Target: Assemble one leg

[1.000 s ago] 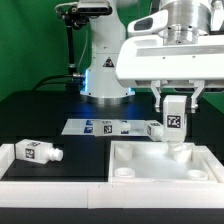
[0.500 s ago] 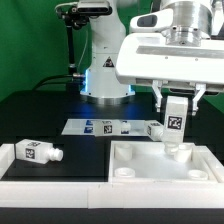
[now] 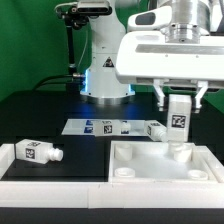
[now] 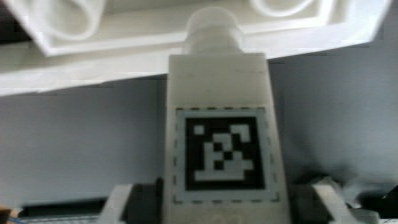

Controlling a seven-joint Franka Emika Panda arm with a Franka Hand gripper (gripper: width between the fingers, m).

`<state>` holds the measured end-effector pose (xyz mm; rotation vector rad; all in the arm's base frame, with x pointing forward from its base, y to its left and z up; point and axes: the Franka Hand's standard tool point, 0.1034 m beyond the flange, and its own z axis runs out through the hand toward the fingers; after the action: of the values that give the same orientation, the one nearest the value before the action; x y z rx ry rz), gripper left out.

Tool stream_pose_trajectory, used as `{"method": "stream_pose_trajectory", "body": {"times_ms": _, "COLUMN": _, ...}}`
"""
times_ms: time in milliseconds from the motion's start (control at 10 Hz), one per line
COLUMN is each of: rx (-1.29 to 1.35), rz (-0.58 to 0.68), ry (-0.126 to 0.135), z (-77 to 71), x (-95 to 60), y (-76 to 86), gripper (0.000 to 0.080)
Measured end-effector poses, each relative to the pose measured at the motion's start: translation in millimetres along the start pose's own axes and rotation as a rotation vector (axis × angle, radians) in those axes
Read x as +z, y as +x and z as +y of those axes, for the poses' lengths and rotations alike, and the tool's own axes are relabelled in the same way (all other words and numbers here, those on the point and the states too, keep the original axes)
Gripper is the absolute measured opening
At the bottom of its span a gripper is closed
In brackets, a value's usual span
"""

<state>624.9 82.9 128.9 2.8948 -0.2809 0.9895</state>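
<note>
My gripper point(image 3: 179, 100) is shut on a white leg point(image 3: 178, 123) with a black-and-white tag and holds it upright. Its round peg end points down at the far right corner hole of the white tabletop point(image 3: 160, 166); I cannot tell whether the peg is seated. In the wrist view the leg point(image 4: 221, 130) fills the middle, its peg reaching the tabletop's rimmed corner point(image 4: 107, 40), and my fingers point(image 4: 143, 205) press on both its sides. A second leg point(image 3: 37, 152) lies on its side at the exterior view's left. A third leg point(image 3: 152, 128) lies behind the tabletop.
The marker board point(image 3: 105, 127) lies flat on the black table behind the tabletop. The robot's base point(image 3: 100, 70) stands at the back. A white ledge point(image 3: 50, 170) runs along the front left under the second leg.
The gripper and the held leg have shifted slightly toward the exterior view's right over the tabletop's corner hole. Nothing else has moved.
</note>
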Motion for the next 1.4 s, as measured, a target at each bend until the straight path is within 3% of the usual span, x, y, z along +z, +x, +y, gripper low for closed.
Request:
{"method": "stream_pose_trajectory", "body": {"times_ms": 700, "rx": 0.000, "rz": -0.003, "ry": -0.009, "z": 7.5, "x": 2.8, "y": -0.1, "gripper": 0.0287}}
{"method": "stream_pose_trajectory", "body": {"times_ms": 800, "rx": -0.006, "rz": -0.007, "ry": -0.008, "z": 3.3, "x": 4.8, "y": -2.5, "gripper": 0.0287}}
{"method": "stream_pose_trajectory", "body": {"times_ms": 1100, "rx": 0.006, "rz": 0.008, "ry": -0.012, "z": 10.7, "x": 7.3, "y": 9.9, "gripper": 0.0287}}
{"method": "stream_pose_trajectory", "body": {"times_ms": 1400, "rx": -0.003, "rz": 0.019, "ry": -0.005, "z": -2.2, "x": 15.5, "y": 9.7, "gripper": 0.0287}}
